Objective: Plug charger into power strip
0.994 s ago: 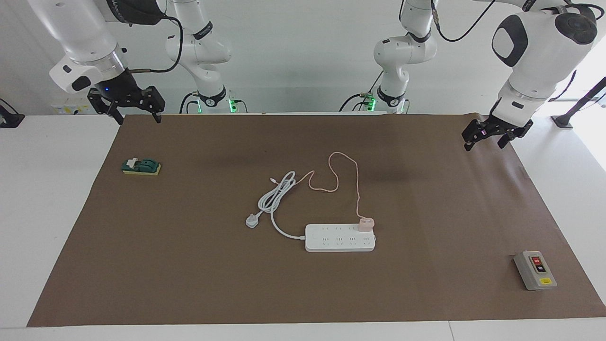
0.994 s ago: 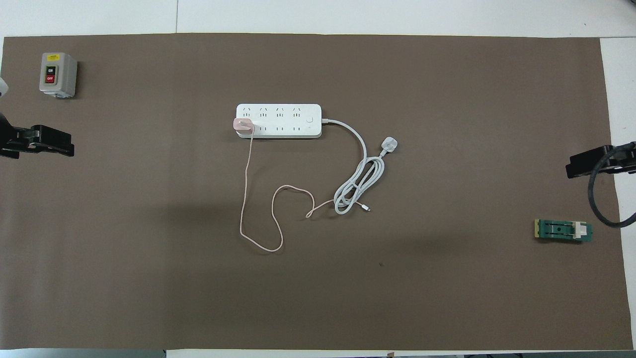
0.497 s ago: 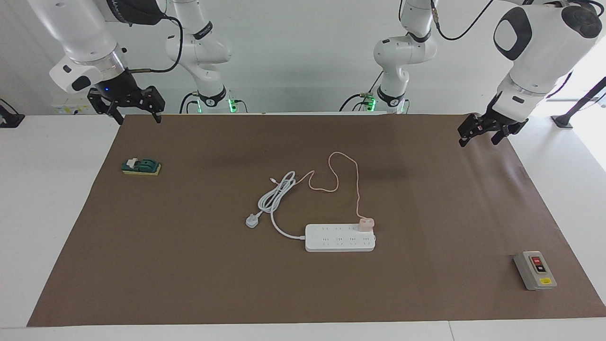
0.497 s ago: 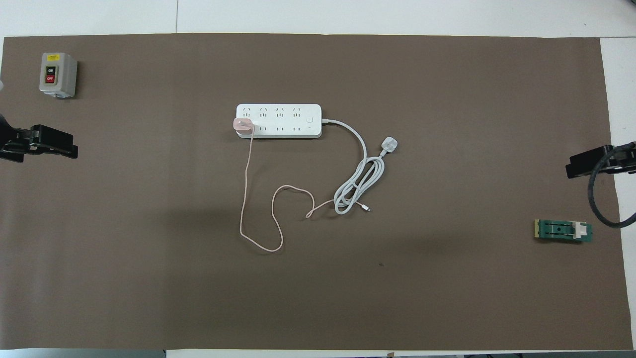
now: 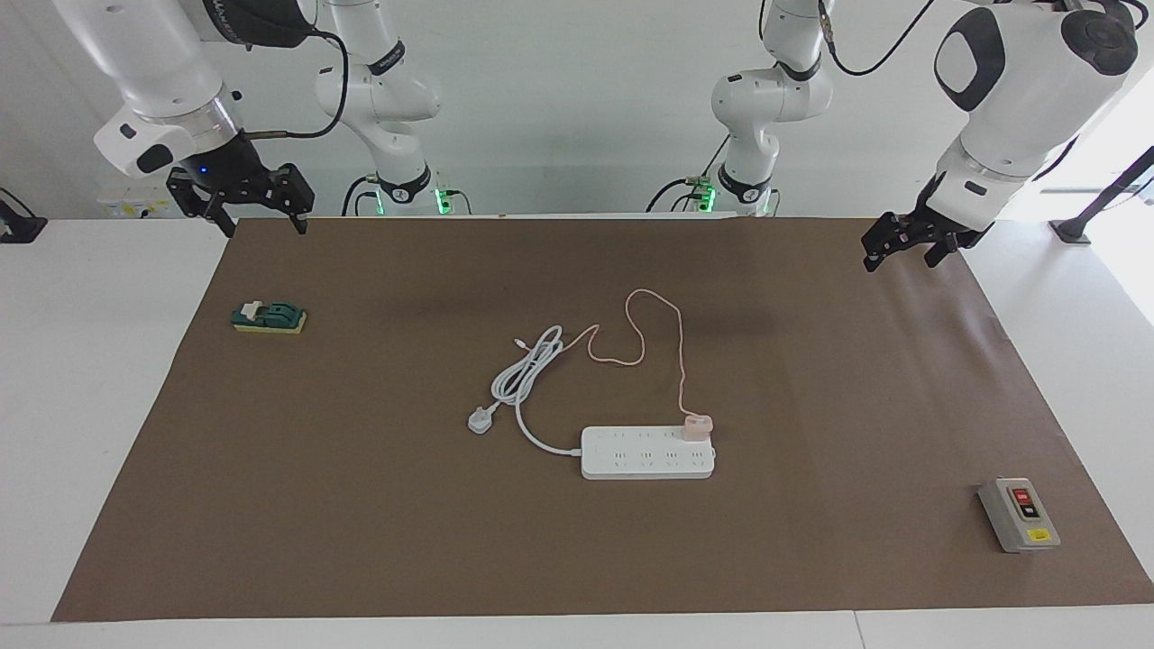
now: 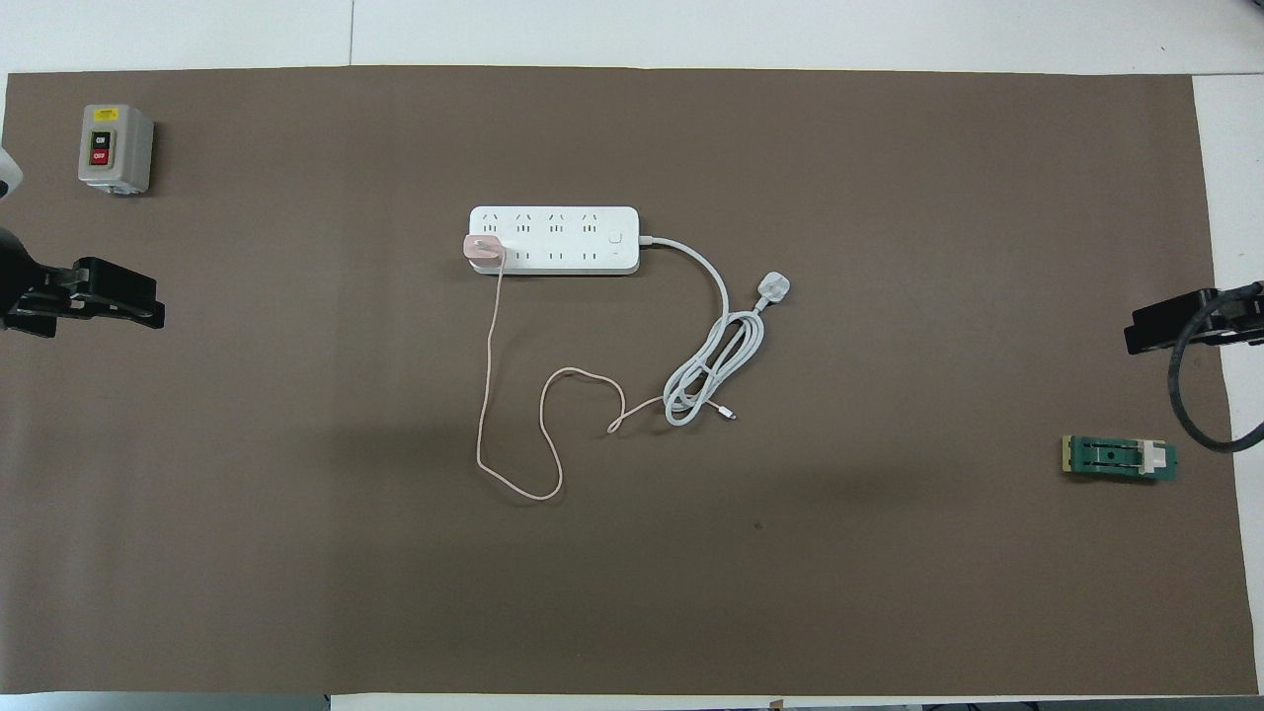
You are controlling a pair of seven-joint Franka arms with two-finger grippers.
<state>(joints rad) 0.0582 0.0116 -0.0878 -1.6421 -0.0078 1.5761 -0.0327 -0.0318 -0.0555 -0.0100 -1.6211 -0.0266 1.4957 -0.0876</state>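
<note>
Watching the left arm, I am seeing the one real change: its left gripper (image 5: 894,251) is drifting up and in over the corner of the brown mat (image 5: 361,505) at its own end of the bench (image 5: 54,361), a little further than a second ago, with its fingers open and carrying nothing. Over the mat's other corner the right gripper (image 5: 257,216) is waiting exactly as before, fingers likewise spread and empty. Between them nothing is shifting. Mid-mat, the power strip (image 5: 631,461) is lying flat, and the charger (image 5: 697,425) is sitting on its end socket toward the left arm, apparently pushed home, its pink cable (image 5: 678,351) looping toward the robots. I am reading this as the plugging being done and the left arm moving slowly in over the mat.
</note>
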